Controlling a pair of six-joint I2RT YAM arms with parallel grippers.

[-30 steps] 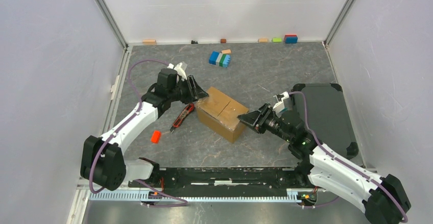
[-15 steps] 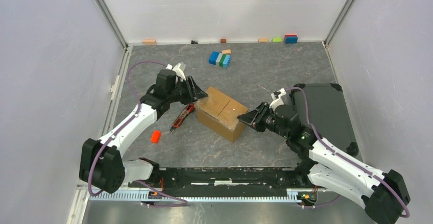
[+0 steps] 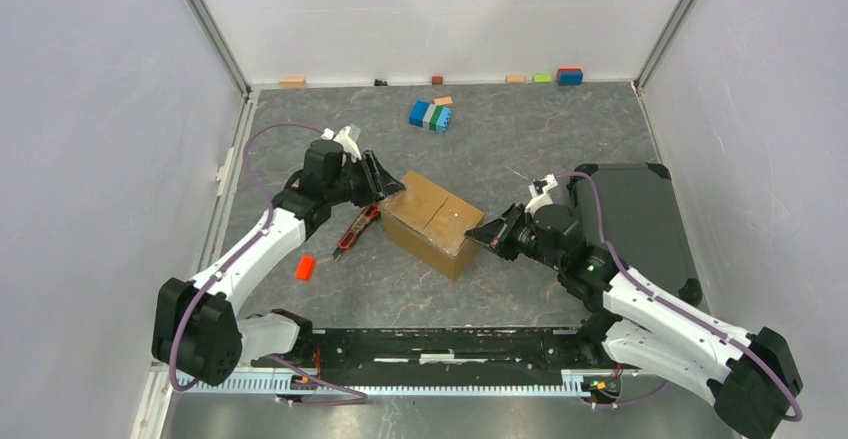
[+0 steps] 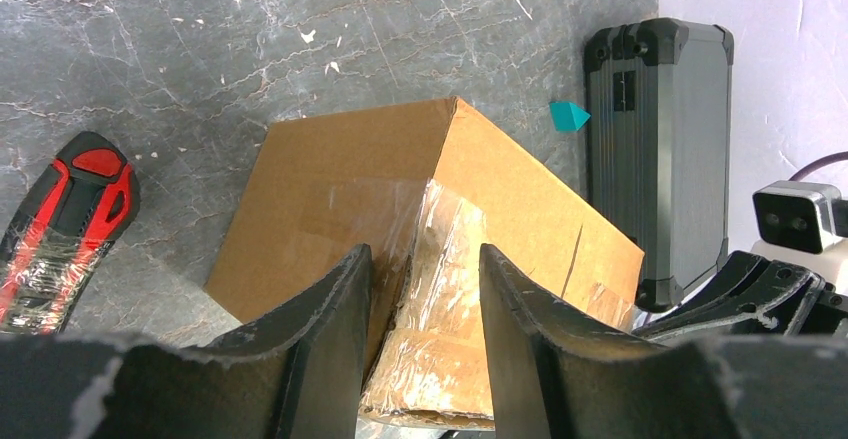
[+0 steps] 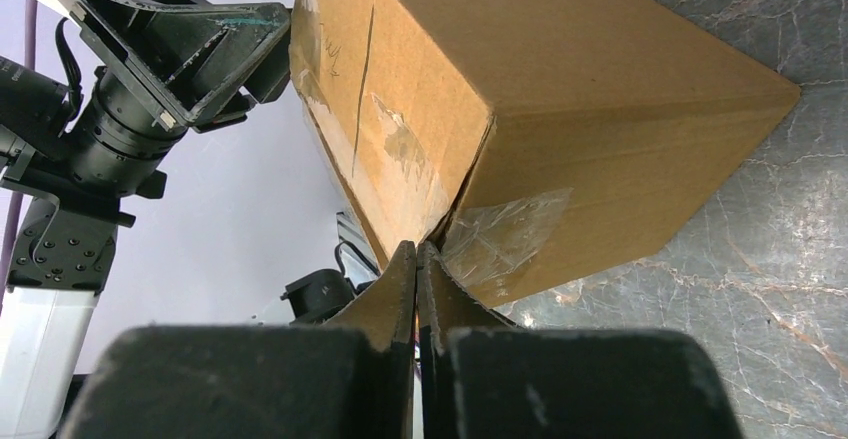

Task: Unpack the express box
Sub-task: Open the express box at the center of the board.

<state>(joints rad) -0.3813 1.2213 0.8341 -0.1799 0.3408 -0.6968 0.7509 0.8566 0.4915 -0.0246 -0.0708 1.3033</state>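
**Box flanked by both jaws**

From above, we see the express box (image 3: pixel 432 222) in the middle of the surface (image 3: pixel 560 139) — left jaws at its 10 o'clock, right jaws at 3. Left wrist: jaws parted astride a taped edge. Right wrist: jaws pressed together at a taped corner.
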